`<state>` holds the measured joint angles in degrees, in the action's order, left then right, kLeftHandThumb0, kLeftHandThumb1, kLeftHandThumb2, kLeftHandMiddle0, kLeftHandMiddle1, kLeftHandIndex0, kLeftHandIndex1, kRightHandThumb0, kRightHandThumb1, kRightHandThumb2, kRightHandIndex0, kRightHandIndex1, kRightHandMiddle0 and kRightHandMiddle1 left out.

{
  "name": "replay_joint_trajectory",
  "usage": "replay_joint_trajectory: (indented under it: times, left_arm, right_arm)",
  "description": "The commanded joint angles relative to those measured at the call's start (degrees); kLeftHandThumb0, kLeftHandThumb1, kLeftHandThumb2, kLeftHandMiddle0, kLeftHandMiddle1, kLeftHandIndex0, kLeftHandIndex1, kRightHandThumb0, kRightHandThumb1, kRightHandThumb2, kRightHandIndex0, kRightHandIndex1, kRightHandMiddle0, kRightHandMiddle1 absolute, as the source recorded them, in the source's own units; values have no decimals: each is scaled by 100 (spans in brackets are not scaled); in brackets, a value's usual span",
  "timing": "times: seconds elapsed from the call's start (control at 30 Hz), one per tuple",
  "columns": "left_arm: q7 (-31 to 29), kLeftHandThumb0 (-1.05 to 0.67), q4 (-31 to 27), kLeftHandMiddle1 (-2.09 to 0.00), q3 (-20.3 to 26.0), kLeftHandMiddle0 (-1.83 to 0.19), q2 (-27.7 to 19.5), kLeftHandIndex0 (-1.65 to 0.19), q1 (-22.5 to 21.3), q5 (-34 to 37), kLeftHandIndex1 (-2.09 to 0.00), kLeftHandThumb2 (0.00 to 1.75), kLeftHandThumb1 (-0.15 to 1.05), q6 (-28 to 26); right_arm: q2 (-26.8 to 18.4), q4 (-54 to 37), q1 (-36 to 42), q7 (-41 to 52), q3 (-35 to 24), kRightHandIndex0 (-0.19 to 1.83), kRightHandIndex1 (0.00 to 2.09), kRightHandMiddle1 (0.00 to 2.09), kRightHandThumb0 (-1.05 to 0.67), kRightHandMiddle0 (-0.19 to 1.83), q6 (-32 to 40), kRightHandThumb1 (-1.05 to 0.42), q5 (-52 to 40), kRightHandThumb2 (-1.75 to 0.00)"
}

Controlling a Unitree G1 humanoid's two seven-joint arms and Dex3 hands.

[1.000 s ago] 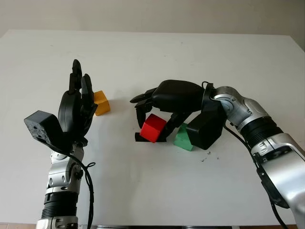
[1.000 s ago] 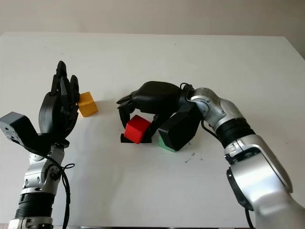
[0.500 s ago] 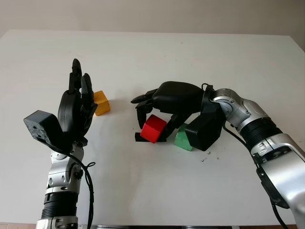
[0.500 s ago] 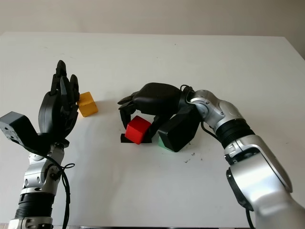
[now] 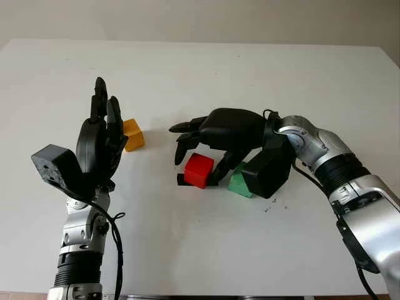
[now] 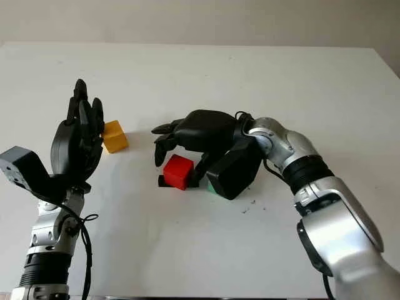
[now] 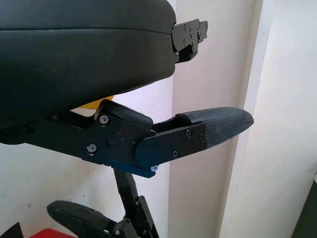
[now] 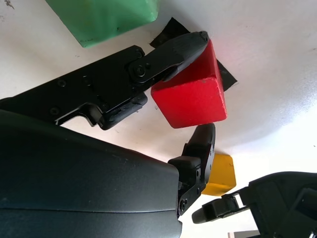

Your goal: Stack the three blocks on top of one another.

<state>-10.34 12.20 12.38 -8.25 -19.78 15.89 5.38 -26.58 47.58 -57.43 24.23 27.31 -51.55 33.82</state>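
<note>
— Where are the blocks?
— The red block (image 5: 199, 170) sits on the white bench (image 5: 250, 75) at the frame's centre, the green block (image 5: 239, 183) just to its right, and the yellow block (image 5: 132, 135) well apart at centre left.
— And the hands?
— The right hand (image 5: 209, 140) arches over the red block, one finger (image 8: 174, 54) touching its side, the others loose and not closed on it. The left hand (image 5: 100, 137) is raised upright at left beside the yellow block, open, holding nothing.

Bright, even light w/ soft shadows, sharp pics.
</note>
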Motion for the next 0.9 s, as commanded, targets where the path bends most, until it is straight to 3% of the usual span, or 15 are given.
replay_joint_trajectory:
  times: [0.0,0.13,0.37,0.47,0.6,0.77,0.87]
  left_arm:
    - [-34,-75,-84,0,10,19,3,19,89,-2,0,67,105,55]
    - [35,-76,-113,0,9,19,9,19,100,-38,0,66,105,19]
    - [287,-75,-185,0,46,19,45,19,119,-159,0,64,105,89]
    - [1027,-68,-354,-8,25,3,57,8,113,-798,-6,45,105,243]
    - [1790,-69,-623,-11,-249,-7,-359,2,201,-2290,-9,36,105,336]
    - [1861,-69,-1295,-5,-439,2,-1028,2,317,-3612,-8,18,105,-178]
    - [1653,-71,-1669,-5,-490,3,-1321,-1,327,-4000,-10,12,105,-526]
  right_arm:
    - [-100,-150,-96,111,-88,4,1,48,-74,15,23,-89,-138,-6]
    - [-231,-427,-168,508,-276,-4,1,40,-76,9,239,-91,-505,-6]
    - [-536,-1235,75,1036,-1004,-2,6,27,-77,15,1047,-93,-1564,-7]
    - [-491,-1578,421,909,-1496,4,8,27,-73,19,1666,-91,-2144,-5]
    - [-385,-1842,731,678,-1962,7,9,24,-69,16,2287,-91,-2607,-5]
    - [-86,-2057,1193,521,-2488,-4,3,11,-79,-3,3306,-103,-3355,-11]
    - [8,-2119,1404,490,-2640,-11,1,7,-79,-9,3632,-105,-3560,-16]
